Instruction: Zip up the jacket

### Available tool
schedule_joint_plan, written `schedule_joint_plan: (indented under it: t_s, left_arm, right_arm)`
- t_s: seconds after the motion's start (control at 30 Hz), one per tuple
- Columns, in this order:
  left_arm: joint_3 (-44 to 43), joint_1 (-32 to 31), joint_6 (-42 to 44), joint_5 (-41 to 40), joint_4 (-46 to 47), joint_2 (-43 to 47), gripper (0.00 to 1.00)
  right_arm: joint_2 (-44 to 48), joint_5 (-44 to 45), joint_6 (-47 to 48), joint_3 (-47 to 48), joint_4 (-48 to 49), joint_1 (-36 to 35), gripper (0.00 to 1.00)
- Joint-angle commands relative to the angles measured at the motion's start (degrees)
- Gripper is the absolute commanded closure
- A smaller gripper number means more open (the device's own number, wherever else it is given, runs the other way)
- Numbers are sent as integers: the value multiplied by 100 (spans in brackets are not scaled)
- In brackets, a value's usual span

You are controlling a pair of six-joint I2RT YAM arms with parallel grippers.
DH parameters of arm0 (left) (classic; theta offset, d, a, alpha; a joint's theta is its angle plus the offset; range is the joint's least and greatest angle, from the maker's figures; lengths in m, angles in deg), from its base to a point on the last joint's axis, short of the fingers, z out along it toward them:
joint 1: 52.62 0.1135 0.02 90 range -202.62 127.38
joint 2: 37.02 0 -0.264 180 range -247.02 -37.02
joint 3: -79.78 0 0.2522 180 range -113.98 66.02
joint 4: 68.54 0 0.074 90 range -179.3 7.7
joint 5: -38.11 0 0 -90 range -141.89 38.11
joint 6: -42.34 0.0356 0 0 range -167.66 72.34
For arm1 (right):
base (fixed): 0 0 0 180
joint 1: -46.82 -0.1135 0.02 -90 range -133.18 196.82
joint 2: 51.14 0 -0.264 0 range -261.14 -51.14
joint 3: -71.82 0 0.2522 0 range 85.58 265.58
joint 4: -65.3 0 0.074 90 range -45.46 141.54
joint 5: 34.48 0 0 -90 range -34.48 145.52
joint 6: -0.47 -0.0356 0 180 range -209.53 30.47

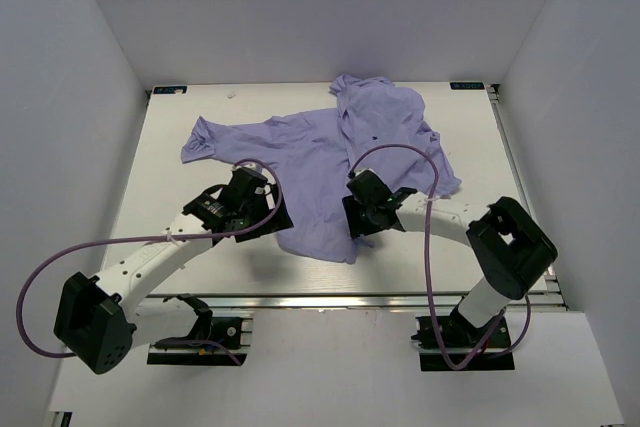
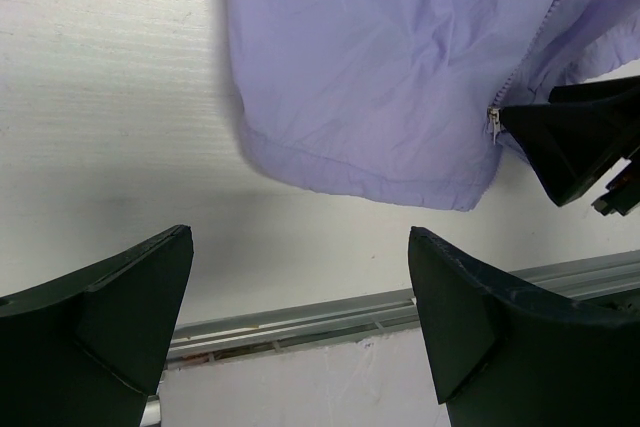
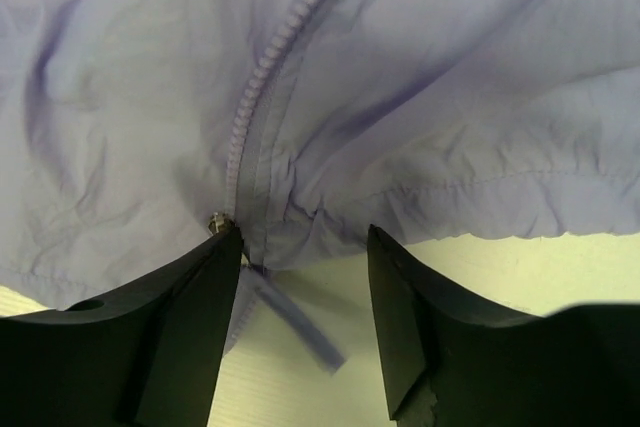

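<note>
Lying spread on the bench, the wrinkled lavender jacket has its near hem between the fingers of the right claw, which stand parted, one tip touching the zipper slider. The left claw gapes wide just beside that hem.

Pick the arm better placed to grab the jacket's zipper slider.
Right. The right claw straddles the hem of the lavender fabric jacket, one finger beside its small metal zipper slider. The left claw hangs open over bare white table.
</note>
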Motion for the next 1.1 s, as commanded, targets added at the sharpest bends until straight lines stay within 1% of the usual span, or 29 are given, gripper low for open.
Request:
schedule_joint_plan:
  t_s: [0.0, 0.03, 0.07, 0.13, 0.17, 0.23, 0.27, 0.33, 0.37, 0.53, 0.57, 0.6, 0.7, 0.73, 0.9, 0.93, 1.07]
  left_arm:
    - [-97, -6, 52, 50, 68, 24, 2]
    - [-97, -6, 52, 33, 68, 24, 2]
    - [-105, -6, 52, 24, 59, 24, 2]
    - [-88, -6, 52, 15, 68, 24, 2]
    - [-79, -6, 52, 15, 77, 24, 2]
    - [-35, -6, 52, 6, 129, -2, 2]
    - [-26, -6, 43, 6, 138, -11, 2]
    - [-44, -6, 43, 15, 147, -73, 2]
    - [-44, -6, 43, 58, 182, -117, 2]
    - [-61, -6, 43, 94, 270, -222, 2]
    - [-61, -6, 43, 94, 296, -257, 2]
    - [-79, -6, 43, 111, 314, -284, 2]
    - [-79, -6, 43, 173, 367, -389, 2]
    - [-88, -6, 43, 199, 375, -416, 2]
    - [-167, -6, 122, 313, 516, -556, 2]
    - [-184, -6, 166, 505, 542, -600, 2]
    - [-246, -6, 228, 770, 727, -732, 2]
  right_arm:
    - [-221, 11, -90, 153, 114, -20, 42]
    - [-247, 37, -168, 153, 105, -20, 44]
    - [-291, 73, -195, 127, 96, -20, 49]
    - [-300, 151, -291, 91, 61, -20, 56]
    - [-265, 239, -405, 57, 35, -20, 63]
    - [-169, 319, -485, -40, -9, -12, 67]
    - [-21, 406, -529, -67, -53, -12, 72]
    - [165, 538, -573, -172, -115, 15, 74]
    - [366, 687, -634, -198, -193, 32, 77]
    - [982, 776, -670, -453, -405, 260, 80]
    - [1200, 759, -670, -497, -414, 278, 85]
    - [1298, 741, -644, -541, -414, 305, 86]
    - [1624, 601, -556, -734, -335, 454, 98]
    - [1668, 522, -529, -796, -343, 480, 100]
    - [1879, 284, -459, -998, -326, 524, 100]
    - [1888, 223, -407, -1051, -317, 525, 100]
    - [1818, -120, -432, -1314, -203, 525, 100]
